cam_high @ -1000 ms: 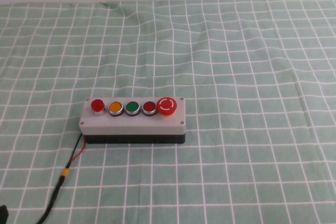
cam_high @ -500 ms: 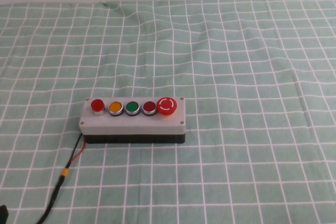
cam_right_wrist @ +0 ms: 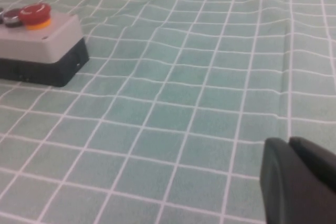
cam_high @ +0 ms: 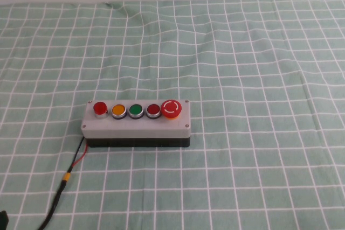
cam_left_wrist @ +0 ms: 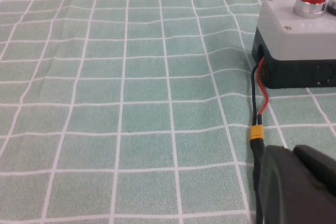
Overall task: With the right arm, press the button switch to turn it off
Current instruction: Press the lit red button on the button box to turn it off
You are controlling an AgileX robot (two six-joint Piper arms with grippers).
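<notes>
Button switch box (cam_high: 136, 124), grey lid on a black base, is sitting on the green checked tablecloth (cam_high: 242, 79), left of centre and towards the near side. Five buttons are running left to right in one row on the lid: red button (cam_high: 100, 108), orange button (cam_high: 118, 110), green button (cam_high: 135, 110), dark red button (cam_high: 153, 110) and a big red mushroom button (cam_high: 171, 108) at the right end.

Right gripper (cam_right_wrist: 294, 177) is hanging low over the cloth, well apart from the box and off to its right. Whether it is open or closed cannot be told. Left gripper (cam_left_wrist: 296, 182) is sitting near the box's left end, on its near side, state also impossible to tell.

The high view is showing the whole row of buttons but only a bit of the left gripper, at the bottom left corner. The right wrist view is catching only the box's right end with the mushroom button. The left wrist view is catching the left end with the red button, plus the cable (cam_left_wrist: 258, 103), red and black wires leaving the base and running through a yellow connector (cam_left_wrist: 255, 133) to just beside the left gripper.

White curved marks are showing on the mushroom cap, too small to read.
</notes>
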